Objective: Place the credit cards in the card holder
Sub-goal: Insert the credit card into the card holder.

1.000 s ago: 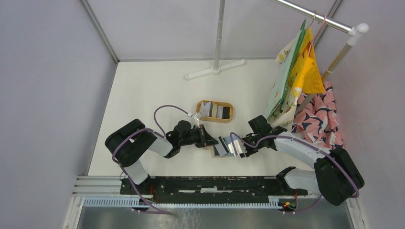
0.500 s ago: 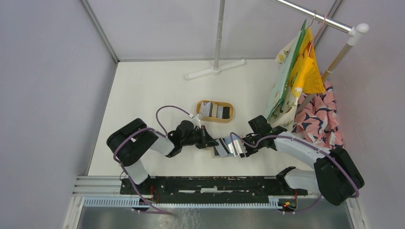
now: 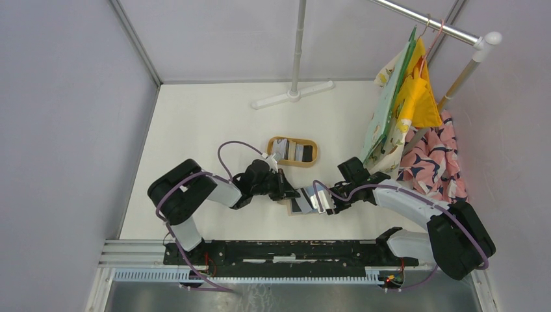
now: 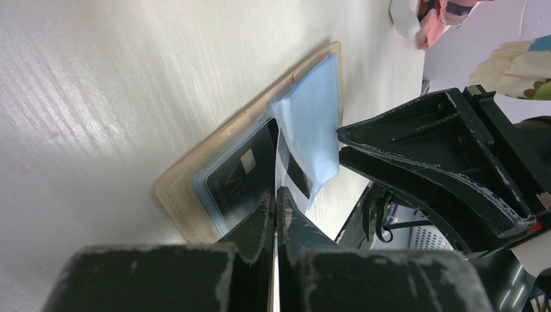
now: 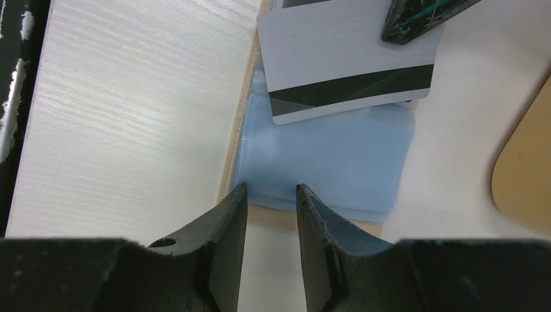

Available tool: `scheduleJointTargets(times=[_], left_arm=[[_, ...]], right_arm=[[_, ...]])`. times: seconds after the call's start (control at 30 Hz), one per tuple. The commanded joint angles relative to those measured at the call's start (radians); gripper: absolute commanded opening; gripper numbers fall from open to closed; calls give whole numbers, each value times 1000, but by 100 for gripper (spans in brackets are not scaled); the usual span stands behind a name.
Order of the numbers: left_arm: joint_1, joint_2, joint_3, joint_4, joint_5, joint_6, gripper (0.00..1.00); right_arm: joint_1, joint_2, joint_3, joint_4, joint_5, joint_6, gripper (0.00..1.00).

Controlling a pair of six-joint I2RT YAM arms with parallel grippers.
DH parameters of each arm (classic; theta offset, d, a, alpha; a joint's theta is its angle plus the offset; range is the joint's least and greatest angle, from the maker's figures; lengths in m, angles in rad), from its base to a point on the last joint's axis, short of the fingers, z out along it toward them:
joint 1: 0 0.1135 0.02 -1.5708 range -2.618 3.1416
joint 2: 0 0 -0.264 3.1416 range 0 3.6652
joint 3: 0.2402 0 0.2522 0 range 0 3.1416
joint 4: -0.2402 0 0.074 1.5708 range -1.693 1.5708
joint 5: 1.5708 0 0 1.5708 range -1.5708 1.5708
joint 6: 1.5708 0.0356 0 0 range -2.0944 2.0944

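The beige card holder [image 3: 300, 203] lies open on the table, its light blue lining [image 5: 325, 162] facing up. A black card [image 4: 237, 179] sits in its left pocket. My left gripper [image 3: 286, 189] is shut on a white card with a black stripe [image 5: 351, 65], whose far end lies over the blue lining [image 4: 312, 123]. My right gripper [image 5: 271, 195] is narrowly open with nothing between its fingers. Its tips rest at the holder's right edge [image 3: 323, 202]. More cards [image 3: 297, 153] lie in the oval wooden tray [image 3: 316, 153].
A white stand base [image 3: 294, 95] lies at the back. Hanging cloths [image 3: 403, 104] on a rail fill the right side, close to the right arm's elbow. The wooden tray's edge [image 5: 526, 182] shows just beyond the holder.
The left gripper has barely moved with the card, keeping it over the open card holder. The right gripper has stayed at the holder's edge.
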Motion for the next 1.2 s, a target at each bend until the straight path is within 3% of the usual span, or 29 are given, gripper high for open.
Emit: scheduleJointTargets(times=[0.0, 1.17], left_arm=[[-6, 20, 34, -77, 2, 32, 2], [-4, 119, 209, -328, 54, 137, 2]], right_arm=[[1, 7, 10, -3, 41, -6, 40], [13, -4, 0, 20, 44, 10, 44]])
